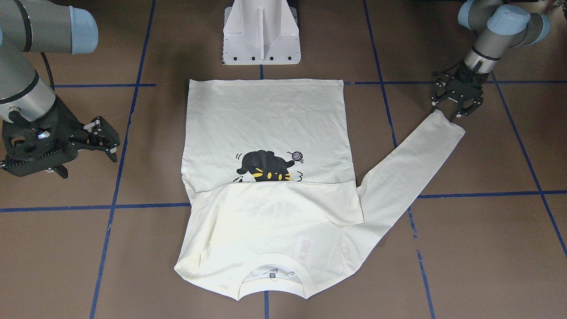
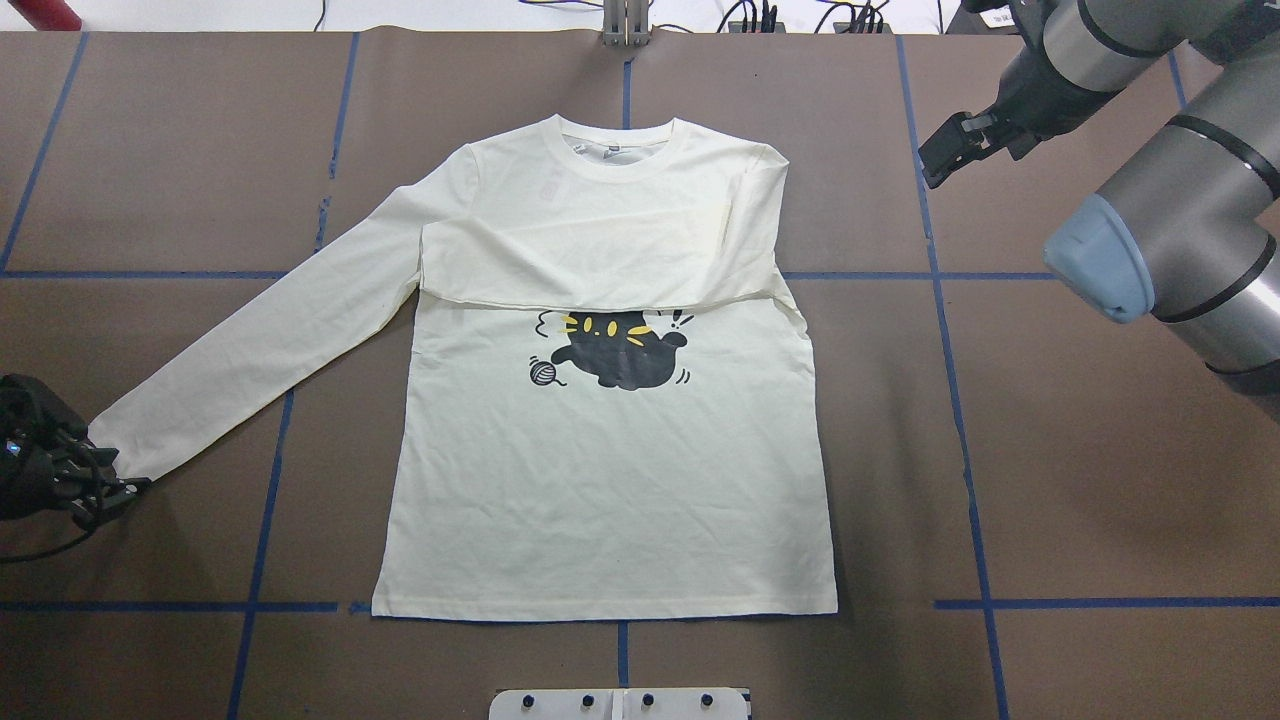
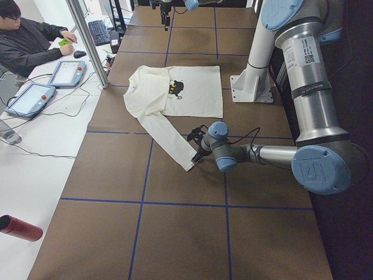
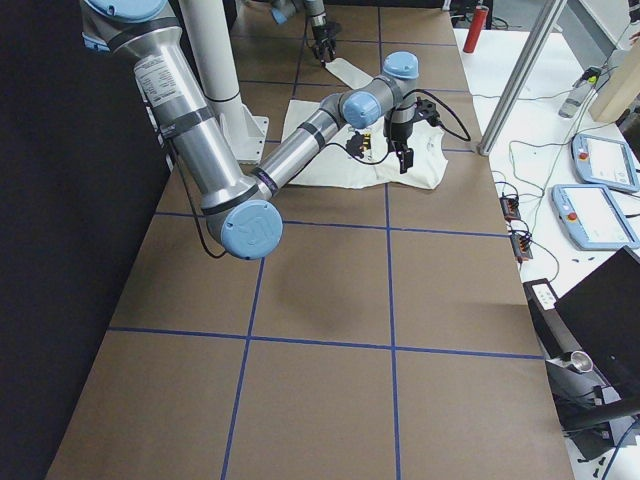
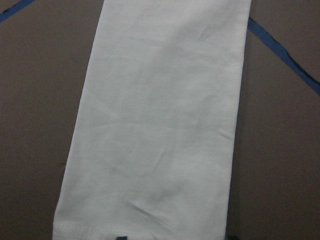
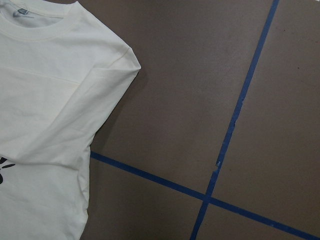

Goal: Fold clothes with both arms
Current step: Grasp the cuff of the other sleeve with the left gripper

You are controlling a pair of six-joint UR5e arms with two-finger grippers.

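The cream-white long-sleeved T-shirt point(image 1: 266, 115) point(image 2: 600, 480) lies flat on the brown table with the black cat print up. One sleeve is folded across the chest, covering the top of the print. The other sleeve point(image 2: 260, 340) point(image 5: 160, 125) stretches out towards my left side. My left gripper point(image 1: 449, 113) point(image 2: 110, 480) point(image 3: 197, 153) stands open right at that sleeve's cuff, low to the table, with its fingertips barely showing at the bottom edge of the left wrist view. My right gripper point(image 1: 86, 159) point(image 2: 945, 155) hangs open and empty above the table, beside the folded shoulder point(image 6: 120, 60).
The white pedestal base point(image 1: 261, 35) stands just behind the shirt's hem. Blue tape lines point(image 6: 235, 120) cross the brown tabletop. At the table's end a person point(image 3: 29, 41) sits by two teach pendants point(image 3: 67, 73), with a metal post point(image 3: 87, 41) and a red bottle point(image 3: 20, 227) nearby.
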